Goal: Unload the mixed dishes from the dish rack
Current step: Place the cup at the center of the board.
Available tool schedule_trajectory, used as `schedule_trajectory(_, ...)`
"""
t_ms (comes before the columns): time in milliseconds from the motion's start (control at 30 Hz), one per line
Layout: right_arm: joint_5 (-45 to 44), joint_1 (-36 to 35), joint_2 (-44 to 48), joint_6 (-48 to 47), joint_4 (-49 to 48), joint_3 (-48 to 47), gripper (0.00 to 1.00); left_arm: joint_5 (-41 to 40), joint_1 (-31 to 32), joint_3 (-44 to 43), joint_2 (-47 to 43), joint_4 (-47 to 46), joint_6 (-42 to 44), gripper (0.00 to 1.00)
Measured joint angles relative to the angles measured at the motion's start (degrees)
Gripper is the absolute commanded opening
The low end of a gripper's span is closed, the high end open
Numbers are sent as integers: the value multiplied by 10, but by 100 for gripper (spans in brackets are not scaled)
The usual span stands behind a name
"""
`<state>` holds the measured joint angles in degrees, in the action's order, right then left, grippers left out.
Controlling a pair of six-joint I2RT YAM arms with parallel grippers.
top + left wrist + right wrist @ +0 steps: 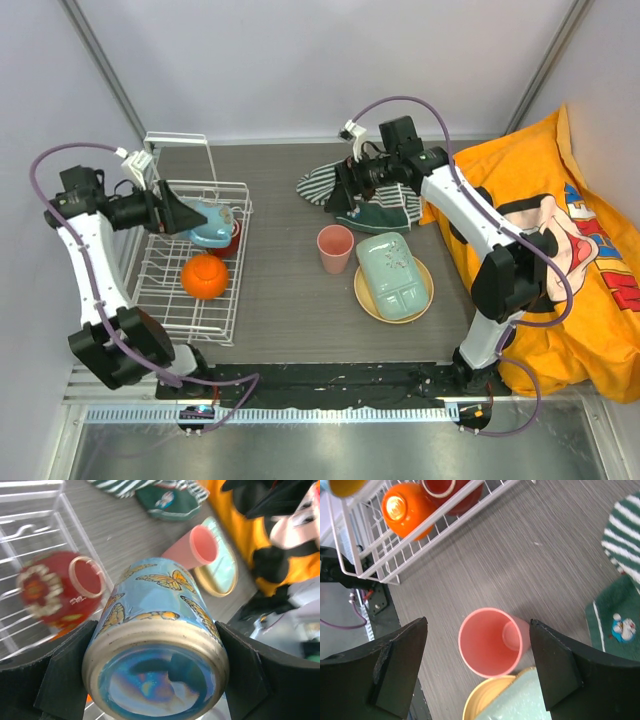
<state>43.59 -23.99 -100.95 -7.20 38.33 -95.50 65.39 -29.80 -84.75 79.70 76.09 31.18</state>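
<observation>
My left gripper [198, 220] [155, 677] is shut on a light blue mug with orange butterflies [212, 226] [160, 630], holding it by its base over the white wire dish rack [190, 310] [30, 530]. In the rack are a dark red bowl [233, 243] [50, 595] and an upturned orange bowl [205, 278] [405, 507]. A pink cup [335, 248] [490, 642] stands on the table. Beside it a pale green tray [392, 275] lies on a tan plate [364, 304]. My right gripper [340, 192] [479, 662] is open, well above the pink cup. No cream bowl is in view.
A striped green-white cloth [318, 183] and a dark green cloth [378, 216] lie at the back of the table under the right arm. A large orange printed cloth [560, 250] covers the right side. The rack's tall upright frame [180, 150] stands at its far end.
</observation>
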Motion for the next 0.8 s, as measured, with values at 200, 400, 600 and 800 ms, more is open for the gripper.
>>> schedule_trajectory(200,22,-10,-1,43,-72,2,88,5,89,82,-75,-206,-287,0)
schedule_trajectory(400,33,-12,9,109,-193,47,88,1,163,112,-98,-403,-498,0)
schedule_trajectory(600,43,-14,36,222,-369,135,85,-8,202,193,-104,-612,-707,0)
schedule_trajectory(800,53,-26,37,319,-516,157,84,-2,216,239,-82,-850,-910,0)
